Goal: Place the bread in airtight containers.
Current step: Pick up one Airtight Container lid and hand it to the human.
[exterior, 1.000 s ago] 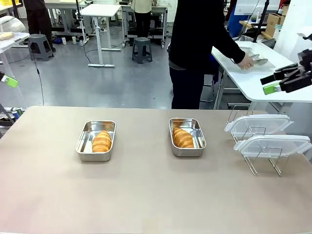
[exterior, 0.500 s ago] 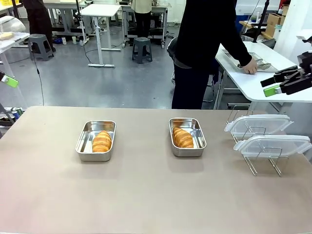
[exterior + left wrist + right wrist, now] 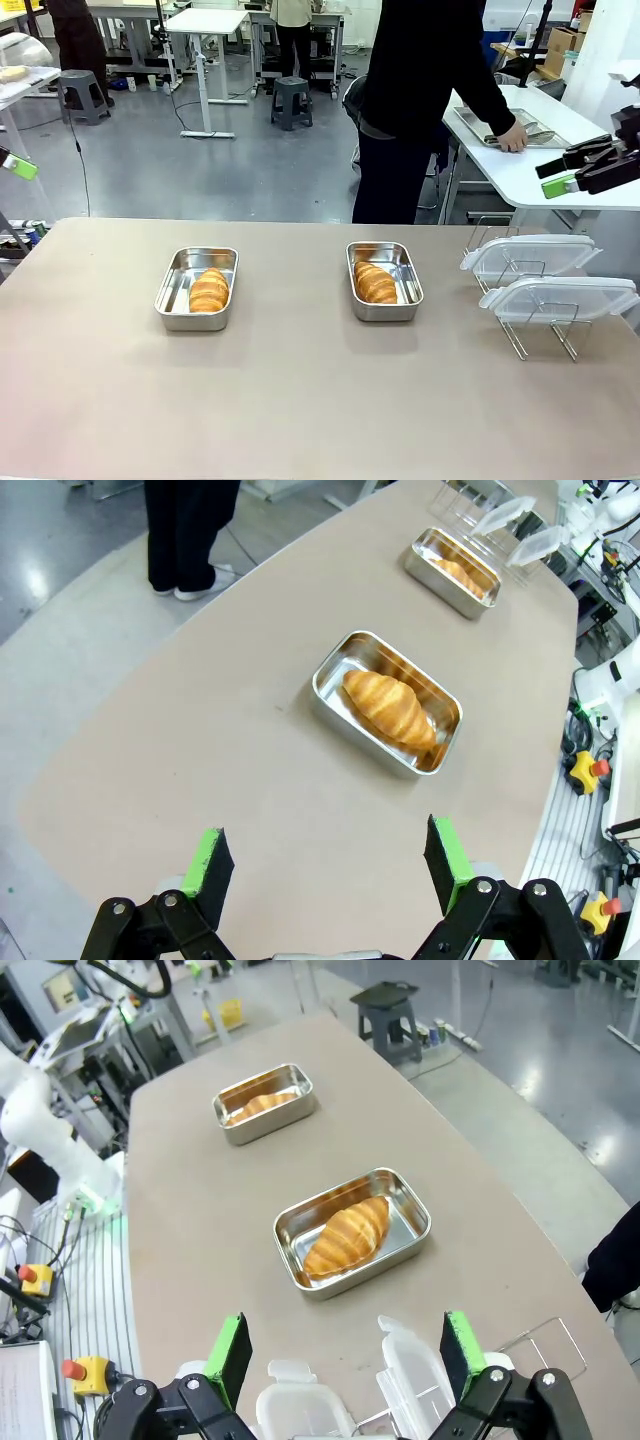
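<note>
Person (image 3: 420,100) stepping right since earlier; bread (image 3: 209,290) sitting in both containers (image 3: 178,282); left tool (image 3: 325,860), right tool (image 3: 347,1345) gaping wide, gripping nothing.

One roll (image 3: 209,290) inside each steel tub (image 3: 180,282)

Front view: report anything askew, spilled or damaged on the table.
Nothing stands out: one roll lies in the left container, the other roll in the right container; both lids rest on the wire rack. No spills.
</note>
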